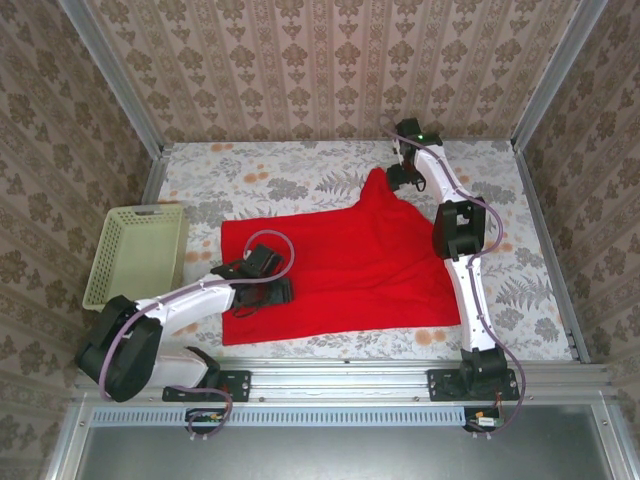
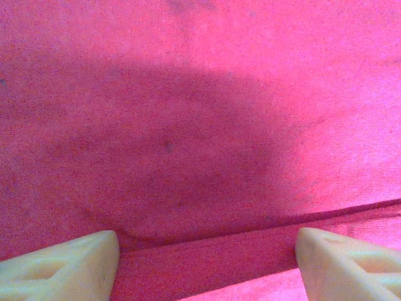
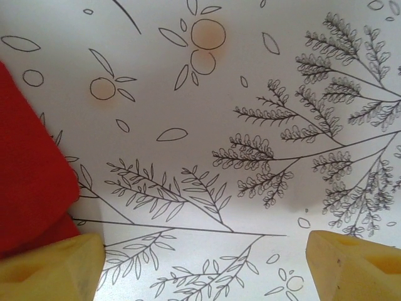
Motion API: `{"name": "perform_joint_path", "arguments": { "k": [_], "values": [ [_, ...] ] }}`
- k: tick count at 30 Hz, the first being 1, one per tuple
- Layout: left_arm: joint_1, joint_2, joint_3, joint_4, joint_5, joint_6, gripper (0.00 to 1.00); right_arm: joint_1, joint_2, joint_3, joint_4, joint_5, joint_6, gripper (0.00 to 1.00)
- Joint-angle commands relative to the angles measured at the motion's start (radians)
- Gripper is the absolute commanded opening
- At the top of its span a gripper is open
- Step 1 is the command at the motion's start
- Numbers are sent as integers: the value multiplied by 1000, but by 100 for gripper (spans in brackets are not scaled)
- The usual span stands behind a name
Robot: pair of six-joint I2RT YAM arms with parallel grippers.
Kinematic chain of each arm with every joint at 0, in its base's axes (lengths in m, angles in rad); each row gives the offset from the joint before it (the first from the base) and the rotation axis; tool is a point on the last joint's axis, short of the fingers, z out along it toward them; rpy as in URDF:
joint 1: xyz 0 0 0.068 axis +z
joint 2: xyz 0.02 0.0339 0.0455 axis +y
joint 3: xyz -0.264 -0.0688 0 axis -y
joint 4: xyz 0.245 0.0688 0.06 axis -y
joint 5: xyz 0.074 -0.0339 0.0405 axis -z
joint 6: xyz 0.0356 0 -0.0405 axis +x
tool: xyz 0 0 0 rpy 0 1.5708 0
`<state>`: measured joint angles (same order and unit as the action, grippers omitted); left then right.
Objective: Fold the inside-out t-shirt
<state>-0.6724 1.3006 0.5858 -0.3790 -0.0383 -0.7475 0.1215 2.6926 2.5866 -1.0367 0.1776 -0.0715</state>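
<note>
By the left edge of the table: a pale yellow-green basket, well apart from the work. Just right of it, the left gripper, low over the near-left part of the red t-shirt, arm laid out flat with its elbow near the near-left corner. Seen from that wrist: fingers apart, nothing pinched, poised above a raised band in the cloth, probably a hem, though hard to tell from a fold this close.

Across the middle of the table: the t-shirt, spread but rumpled, drawn up to a peak toward the far edge. Beside that peak, toward the far-right corner, the right gripper, arm reaching long from the near edge with a bent elbow. Seen from that wrist: fingers parted over bare flowered table, the t-shirt just beside the left finger, not between the two.

Best done by lowering the left gripper squarely onto the band and catching the full thickness. Likewise, by shifting the right gripper sideways until cloth sits between its fingers before closing. Then lifting both ends together, evenly and taut.
</note>
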Motion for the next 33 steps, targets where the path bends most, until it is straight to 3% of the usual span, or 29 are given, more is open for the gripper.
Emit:
{"name": "perform_joint_path", "arguments": {
  "k": [1,6,11,33],
  "values": [
    [5,-3,-17,-38,-7,6,75,-13,-42,9,-39,-81,34,86],
    [6,-1,-24,-31,0,3,75,-13,-104,-51,8,-182,63,88],
    [5,-5,-28,-32,-1,3,75,-11,-91,-50,6,-187,69,89],
    [9,-62,-49,-66,-21,-2,76,14,37,4,-54,10,43,88]
  ]
}}
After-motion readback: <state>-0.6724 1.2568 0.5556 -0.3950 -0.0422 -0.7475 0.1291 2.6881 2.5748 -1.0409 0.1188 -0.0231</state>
